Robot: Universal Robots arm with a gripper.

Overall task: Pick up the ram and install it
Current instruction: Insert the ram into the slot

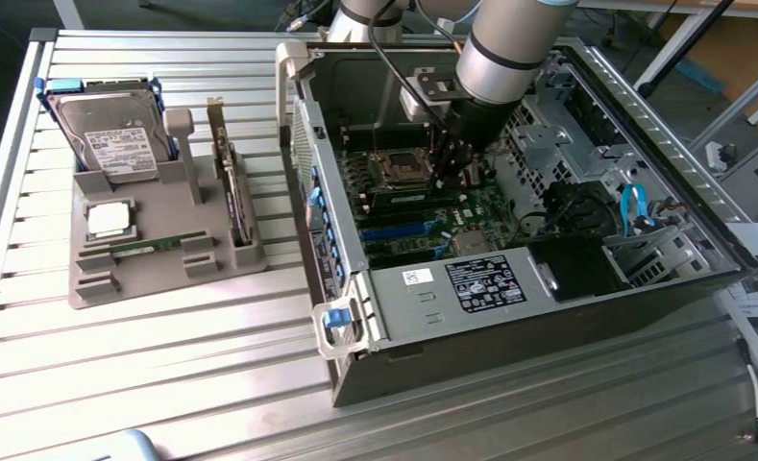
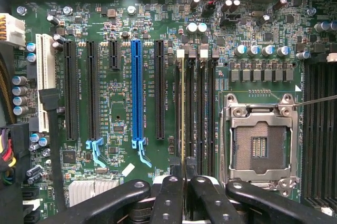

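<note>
My gripper (image 2: 184, 184) is down inside the open computer case (image 1: 353, 317), over the motherboard (image 2: 121, 92). Its black fingers (image 2: 169, 200) are shut on the ram (image 2: 182, 108), which the wrist view shows edge-on as a thin pale line. The ram stands upright along the outermost of the memory slots (image 2: 200, 108), beside the open processor socket (image 2: 258, 145). In the exterior view the gripper (image 1: 448, 179) hangs just over a green strip, the ram (image 1: 404, 199), at the board. Whether it is pressed home in the slot I cannot tell.
A grey tray (image 1: 160, 279) at the exterior view's left holds a hard drive (image 1: 112, 134), a silver processor chip (image 1: 107, 219), a second green stick (image 1: 148, 247) and an upright expansion card (image 1: 232, 192). Case walls, drive cages (image 1: 571, 134) and cables crowd the arm.
</note>
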